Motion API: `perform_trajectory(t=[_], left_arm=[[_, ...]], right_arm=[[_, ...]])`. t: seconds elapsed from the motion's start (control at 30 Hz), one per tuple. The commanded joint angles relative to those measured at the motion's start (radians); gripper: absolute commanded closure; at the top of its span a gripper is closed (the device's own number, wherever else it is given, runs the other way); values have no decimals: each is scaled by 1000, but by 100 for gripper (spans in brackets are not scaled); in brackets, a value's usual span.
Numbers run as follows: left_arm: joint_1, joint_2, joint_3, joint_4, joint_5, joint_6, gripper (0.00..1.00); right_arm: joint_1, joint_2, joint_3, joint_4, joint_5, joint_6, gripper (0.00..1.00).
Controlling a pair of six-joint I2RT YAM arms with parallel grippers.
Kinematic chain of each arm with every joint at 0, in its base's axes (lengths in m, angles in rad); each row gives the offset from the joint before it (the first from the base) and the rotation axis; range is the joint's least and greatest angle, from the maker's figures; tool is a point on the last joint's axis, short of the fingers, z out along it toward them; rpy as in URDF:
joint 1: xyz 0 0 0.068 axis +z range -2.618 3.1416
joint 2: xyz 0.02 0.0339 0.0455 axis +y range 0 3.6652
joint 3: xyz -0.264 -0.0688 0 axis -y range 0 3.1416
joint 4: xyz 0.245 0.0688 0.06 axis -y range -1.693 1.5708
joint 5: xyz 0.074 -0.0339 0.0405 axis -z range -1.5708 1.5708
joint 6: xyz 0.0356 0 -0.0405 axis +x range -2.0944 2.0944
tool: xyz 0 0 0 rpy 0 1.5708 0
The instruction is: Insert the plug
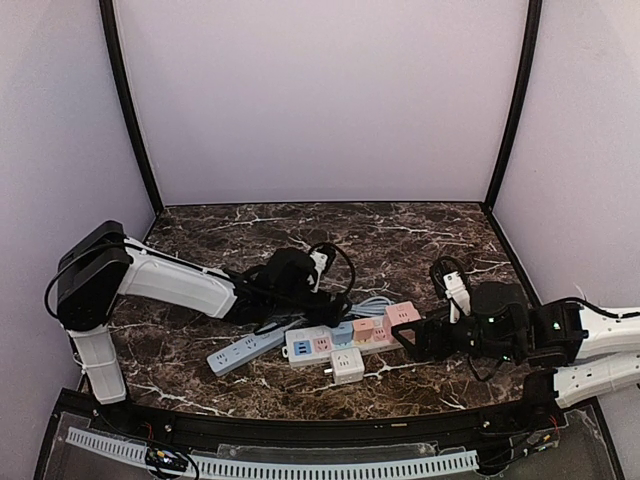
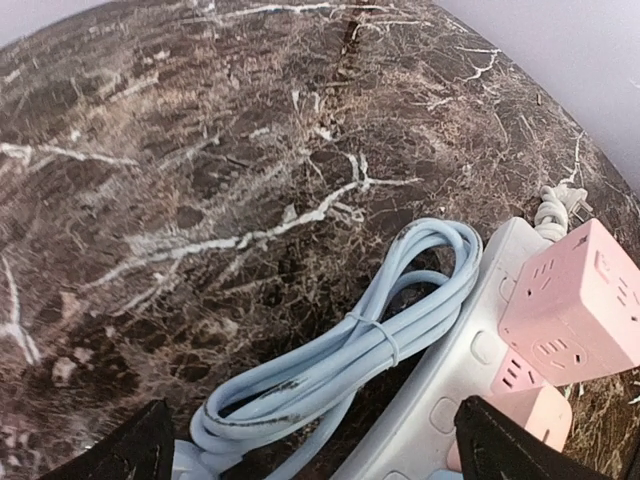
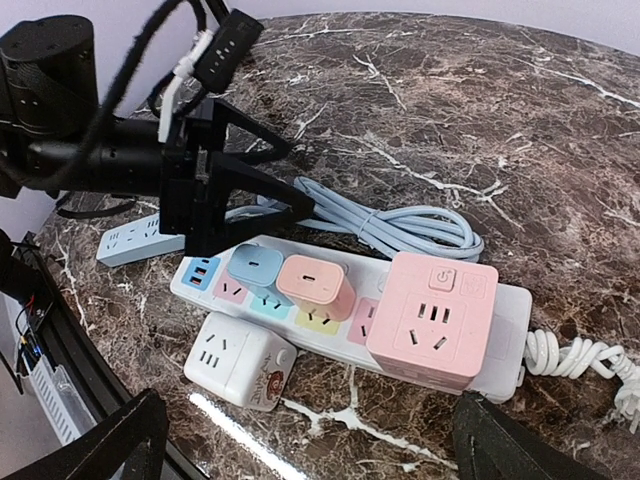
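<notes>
Marble, dark and white-veined, is giving me a bare table [image 1: 420, 240] along the far side, and I am counting on that room for any retreat. At the left, the pale blue strip [image 1: 245, 350] is lying loose toward the near edge; a low sweep of my left arm could shove it against the rail.

My left gripper [image 3: 298, 178] is hanging with its fingers spread wide and nothing between them, just above the blue plug [image 3: 255, 265]. That plug is sitting in the white strip [image 3: 512, 330] beside an orange plug [image 3: 315, 283]. I cannot tell whether it is fully home.

Snagging is the danger here. The coiled blue cable [image 2: 350, 350] is lying under this gripper against the strip's far side, and a finger catching a loop would be dragging the strip and perhaps levering the plug out. Rising straight up looks safest.

The white cube [image 3: 240, 360] is resting at the strip's near side, close to the table's edge, where a nudge could send it off. Further right, the pink cube [image 3: 432, 315] is standing tall on the strip's end, between my grippers.

My right gripper [image 3: 315, 440] is hovering released and empty. The white cord [image 3: 570, 355] is trailing off the strip's right end, and the right wall is leaving me little swing.
</notes>
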Motion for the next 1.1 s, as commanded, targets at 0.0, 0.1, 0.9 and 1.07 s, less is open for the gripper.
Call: perform_trajectory(t=[0.0, 0.1, 0.9, 1.07], left_arm=[[-7, -149, -30, -58, -66, 161, 1], [-8, -245, -84, -62, -63, 225, 2], [-140, -428, -258, -235, 264, 582, 1], [-150, -326, -177, -286, 272, 624, 2]], right_arm=[[6, 13, 45, -18, 30, -6, 1], [5, 17, 51, -21, 31, -9, 1], [5, -39, 53, -28, 31, -20, 1], [6, -49, 44, -28, 27, -21, 2]])
